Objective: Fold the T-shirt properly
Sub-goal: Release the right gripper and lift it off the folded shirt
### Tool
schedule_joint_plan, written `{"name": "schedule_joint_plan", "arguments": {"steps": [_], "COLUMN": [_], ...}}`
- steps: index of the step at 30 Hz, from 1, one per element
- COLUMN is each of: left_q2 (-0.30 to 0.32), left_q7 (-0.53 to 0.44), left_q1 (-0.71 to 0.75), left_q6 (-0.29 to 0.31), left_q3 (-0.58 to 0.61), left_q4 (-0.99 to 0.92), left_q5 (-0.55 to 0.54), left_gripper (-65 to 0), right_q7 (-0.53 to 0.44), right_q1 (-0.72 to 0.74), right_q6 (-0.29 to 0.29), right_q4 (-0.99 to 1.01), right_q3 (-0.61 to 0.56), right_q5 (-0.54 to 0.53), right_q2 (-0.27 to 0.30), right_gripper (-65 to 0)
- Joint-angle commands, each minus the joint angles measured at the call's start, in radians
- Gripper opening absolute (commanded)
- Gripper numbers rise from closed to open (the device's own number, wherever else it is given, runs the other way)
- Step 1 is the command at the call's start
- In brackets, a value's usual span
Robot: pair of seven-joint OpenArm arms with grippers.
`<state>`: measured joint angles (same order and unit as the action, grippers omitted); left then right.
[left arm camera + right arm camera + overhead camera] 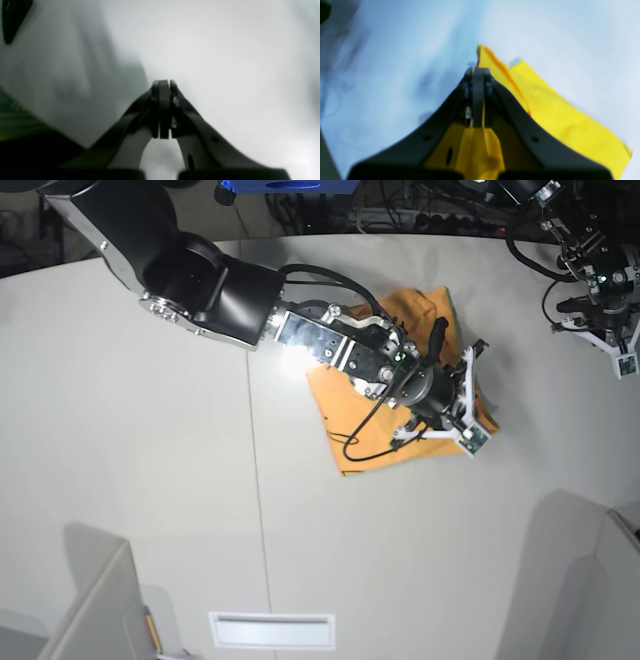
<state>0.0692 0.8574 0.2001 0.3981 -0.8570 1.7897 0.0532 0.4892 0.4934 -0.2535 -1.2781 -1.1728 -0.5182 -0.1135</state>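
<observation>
Pale bench (pixel 150 460) with seam down frame centre, cluttered dark background along top, T-shirt (pixel 365 440) mid-frame lying under closed empty right claw (pixel 478 72), left claw (pixel 163 83) closed empty, upper right.

The T-shirt (pixel 415 395) looks like soft matt orange cloth, kinda crumpled, the counter (pixel 130 430) is smooth pale matt stuff, and the right claw (pixel 478 72) is dull black plastic.

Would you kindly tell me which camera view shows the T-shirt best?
The base view: the T-shirt lies bunched on the table, partly under the right arm. The right wrist view shows a large part of it under the right claw. The left wrist view shows none of it.
</observation>
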Motion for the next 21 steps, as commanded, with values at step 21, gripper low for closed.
{"name": "schedule_joint_plan", "arguments": {"steps": [21], "left_q2": [0.05], "left_q7": [-0.014], "left_q1": [0.272], "left_q6": [0.16], "left_q3": [0.006], "left_q4": [0.078], "left_q5": [-0.616], "left_gripper": [-65.0], "right_q7": [0.329], "right_q1": [-0.348], "right_q6": [-0.214], "right_q4": [-0.699], "right_q3": [0.078], "right_q5": [0.287], "right_q2": [0.3], "right_gripper": [-65.0]}}
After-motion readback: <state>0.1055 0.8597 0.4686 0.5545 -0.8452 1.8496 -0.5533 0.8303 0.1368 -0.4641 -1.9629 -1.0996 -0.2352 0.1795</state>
